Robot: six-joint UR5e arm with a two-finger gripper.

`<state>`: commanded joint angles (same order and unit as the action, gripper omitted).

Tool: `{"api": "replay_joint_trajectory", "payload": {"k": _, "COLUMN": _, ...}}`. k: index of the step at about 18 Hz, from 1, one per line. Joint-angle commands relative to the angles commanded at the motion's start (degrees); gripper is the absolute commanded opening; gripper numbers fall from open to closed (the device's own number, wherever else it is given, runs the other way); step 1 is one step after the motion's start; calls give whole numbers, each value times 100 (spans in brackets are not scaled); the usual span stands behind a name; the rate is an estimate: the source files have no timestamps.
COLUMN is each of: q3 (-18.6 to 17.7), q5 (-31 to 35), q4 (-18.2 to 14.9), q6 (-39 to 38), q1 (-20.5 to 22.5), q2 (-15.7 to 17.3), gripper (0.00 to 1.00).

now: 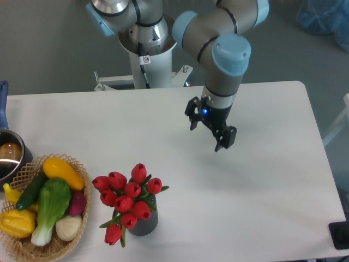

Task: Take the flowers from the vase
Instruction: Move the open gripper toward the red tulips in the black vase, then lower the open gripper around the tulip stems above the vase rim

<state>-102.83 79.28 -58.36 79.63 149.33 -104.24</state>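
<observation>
Near the front edge, flowers [126, 201] fill vase [145, 222]; hand [206, 130] well apart, fingers spread.

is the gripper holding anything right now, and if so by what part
Nothing is held. The gripper hangs open above bare table, well apart from the flowers, which all sit in the vase.

white table [262, 185], vase [145, 222], wicker basket [24, 246], metal pot [10, 155]
</observation>
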Motion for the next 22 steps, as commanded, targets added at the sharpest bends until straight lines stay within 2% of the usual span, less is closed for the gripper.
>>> {"api": "replay_joint_trajectory", "payload": {"k": 4, "q3": 79, "q5": -499, "q4": 264, "q6": -96, "q1": 61, "q2": -79, "gripper": 100}}
{"api": "replay_joint_trajectory", "payload": {"k": 7, "q3": 44, "q5": -1762, "q4": 553, "q6": -325, "q1": 123, "q2": -167, "gripper": 100}}
{"api": "replay_joint_trajectory", "payload": {"k": 9, "q3": 44, "q5": -2510, "q4": 580, "q6": -334, "q1": 140, "q2": -176, "gripper": 100}}
{"api": "replay_joint_trajectory", "payload": {"k": 12, "q3": 44, "q5": -3250, "q4": 598, "q6": -351, "q1": 132, "q2": -150, "gripper": 100}}
{"api": "replay_joint_trajectory", "payload": {"k": 15, "q3": 158, "q5": -4198, "q4": 624, "q6": -825, "q1": 132, "q2": -158, "gripper": 100}}
{"api": "replay_joint_trajectory", "payload": {"k": 19, "q3": 193, "q5": -4508, "q4": 651, "q6": -923, "q1": 79, "q2": -185, "gripper": 100}}
{"api": "replay_joint_trajectory", "payload": {"k": 22, "q3": 307, "q5": -4824, "q4": 651, "q6": -914, "q1": 70, "q2": -351, "gripper": 100}}
